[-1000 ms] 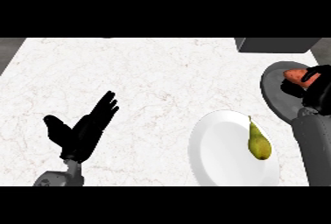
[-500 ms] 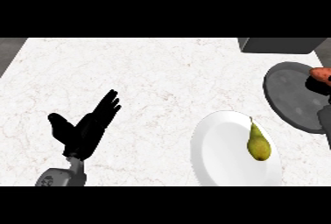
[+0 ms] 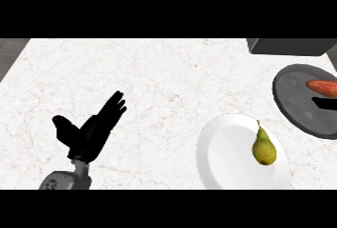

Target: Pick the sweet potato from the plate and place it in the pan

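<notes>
Head view | sweet potato reddish, in pan; left hand splayed; right hand unclear

Kitchen: white marble counter, dark pan, white plate.

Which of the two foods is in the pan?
The reddish sweet potato, lying in the dark pan at right; the yellow-green pear lies on the white plate.
</notes>
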You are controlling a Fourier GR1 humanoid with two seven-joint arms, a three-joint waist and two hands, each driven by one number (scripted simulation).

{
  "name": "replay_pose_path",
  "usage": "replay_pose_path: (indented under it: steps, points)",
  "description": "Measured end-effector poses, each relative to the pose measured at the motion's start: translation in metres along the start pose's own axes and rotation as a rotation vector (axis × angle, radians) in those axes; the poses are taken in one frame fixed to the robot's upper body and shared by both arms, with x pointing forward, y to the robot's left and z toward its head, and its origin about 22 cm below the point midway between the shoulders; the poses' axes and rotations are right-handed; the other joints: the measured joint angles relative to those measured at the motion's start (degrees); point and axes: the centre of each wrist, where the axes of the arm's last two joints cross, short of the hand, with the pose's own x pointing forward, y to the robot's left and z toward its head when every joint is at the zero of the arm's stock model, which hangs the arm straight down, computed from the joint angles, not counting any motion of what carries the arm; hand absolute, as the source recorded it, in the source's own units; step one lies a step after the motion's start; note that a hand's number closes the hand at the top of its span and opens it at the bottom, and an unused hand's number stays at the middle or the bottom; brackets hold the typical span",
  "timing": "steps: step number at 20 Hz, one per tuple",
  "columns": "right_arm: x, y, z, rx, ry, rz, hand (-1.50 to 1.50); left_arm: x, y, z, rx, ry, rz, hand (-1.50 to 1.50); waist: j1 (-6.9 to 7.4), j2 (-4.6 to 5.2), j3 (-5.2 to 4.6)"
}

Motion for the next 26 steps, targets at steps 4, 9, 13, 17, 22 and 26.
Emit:
replay_pose_path:
  steps: [4, 9, 13, 17, 22, 26]
  points:
    - [0.002, 0.000, 0.000, -0.016, -0.033, -0.167, -1.50, -0.002, 0.000, 0.001, 0.006, 0.003, 0.001, 0.00, -0.49, -0.10, 0.11]
    - [0.005, -0.004, -0.003, -0.044, -0.019, -0.411, -1.50, 0.002, 0.004, 0.001, 0.010, 0.002, 0.005, 0.00, -0.87, -0.22, 0.10]
    - [-0.023, -0.016, -0.009, 0.001, 0.009, -0.551, -1.50, 0.001, 0.003, 0.004, 0.021, 0.007, 0.005, 0.00, -1.39, -0.44, 0.01]
    - [-0.061, -0.027, -0.009, 0.088, -0.001, -0.627, -1.50, 0.001, 0.003, 0.006, 0.035, 0.013, 0.005, 0.00, -1.90, -0.69, -0.08]
    - [-0.098, -0.041, -0.005, 0.176, -0.056, -0.695, -1.50, 0.001, 0.005, 0.006, 0.039, 0.017, 0.011, 0.00, -2.42, -0.95, -0.19]
    - [-0.134, -0.052, 0.004, 0.230, -0.083, -0.731, -1.50, -0.002, 0.008, 0.007, 0.043, 0.021, 0.007, 0.00, -2.64, -1.03, -0.23]
